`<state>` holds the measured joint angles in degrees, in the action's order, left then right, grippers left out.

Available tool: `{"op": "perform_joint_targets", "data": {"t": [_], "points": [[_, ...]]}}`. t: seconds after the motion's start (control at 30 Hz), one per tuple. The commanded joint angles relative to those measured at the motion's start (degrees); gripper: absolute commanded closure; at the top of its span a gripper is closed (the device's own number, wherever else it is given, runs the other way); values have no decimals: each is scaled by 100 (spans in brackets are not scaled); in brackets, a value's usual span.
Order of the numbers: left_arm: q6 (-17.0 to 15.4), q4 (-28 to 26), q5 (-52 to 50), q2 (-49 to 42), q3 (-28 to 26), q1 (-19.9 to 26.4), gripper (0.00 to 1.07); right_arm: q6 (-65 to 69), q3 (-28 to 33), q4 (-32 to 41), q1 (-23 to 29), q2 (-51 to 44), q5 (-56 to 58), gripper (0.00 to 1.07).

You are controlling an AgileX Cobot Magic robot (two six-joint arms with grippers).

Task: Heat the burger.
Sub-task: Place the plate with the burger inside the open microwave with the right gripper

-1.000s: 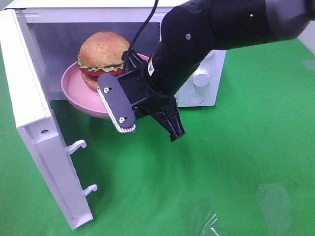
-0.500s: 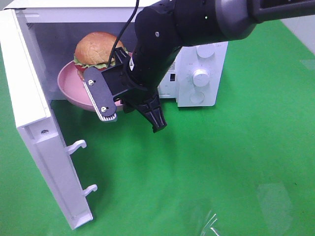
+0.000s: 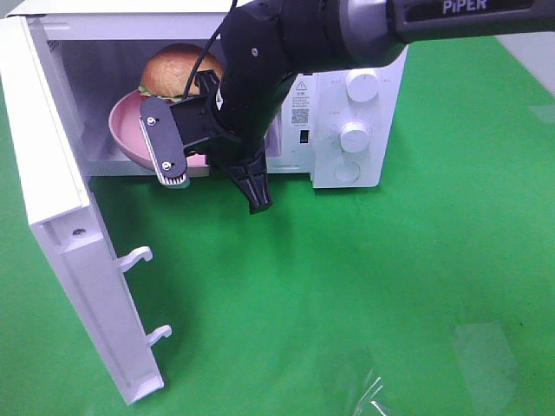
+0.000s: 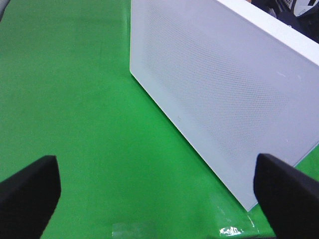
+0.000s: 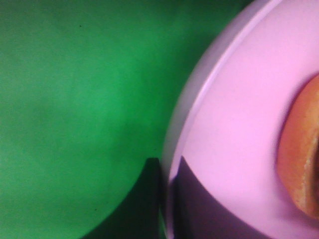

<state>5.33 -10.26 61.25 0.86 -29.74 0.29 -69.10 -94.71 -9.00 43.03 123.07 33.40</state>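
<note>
Pinching the smooth pink plate (image 3: 126, 130), our right gripper (image 5: 167, 199) held the glossy burger (image 3: 178, 69) inside the boxy white microwave (image 3: 325, 165); our left gripper (image 4: 159, 189) stood spread.

High camera overlooks the microwave (image 3: 377, 165); left wrist faces its door (image 4: 224, 99), right wrist hugs the plate (image 5: 239, 124).

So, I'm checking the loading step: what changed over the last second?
The right tool, shut on the rim of the pink plate, carried it and the burger deeper into the microwave. The grip held, and the door stayed open.
</note>
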Motion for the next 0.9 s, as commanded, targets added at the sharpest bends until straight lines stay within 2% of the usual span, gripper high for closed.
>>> {"op": "perform_joint_targets", "data": {"t": [0.03, 0.23, 0.47, 0.9], "points": [[11, -57, 0, -17, 11, 11, 9, 46, -246, -97, -52, 29, -252, 107], [11, -57, 0, -17, 11, 11, 9, 304, -665, -401, -52, 281, -252, 107], [6, -57, 0, -17, 11, 11, 9, 309, -1106, -401, -115, 567, -155, 107], [11, -57, 0, -17, 11, 11, 9, 298, -1501, -613, -235, 928, -195, 107]]}}
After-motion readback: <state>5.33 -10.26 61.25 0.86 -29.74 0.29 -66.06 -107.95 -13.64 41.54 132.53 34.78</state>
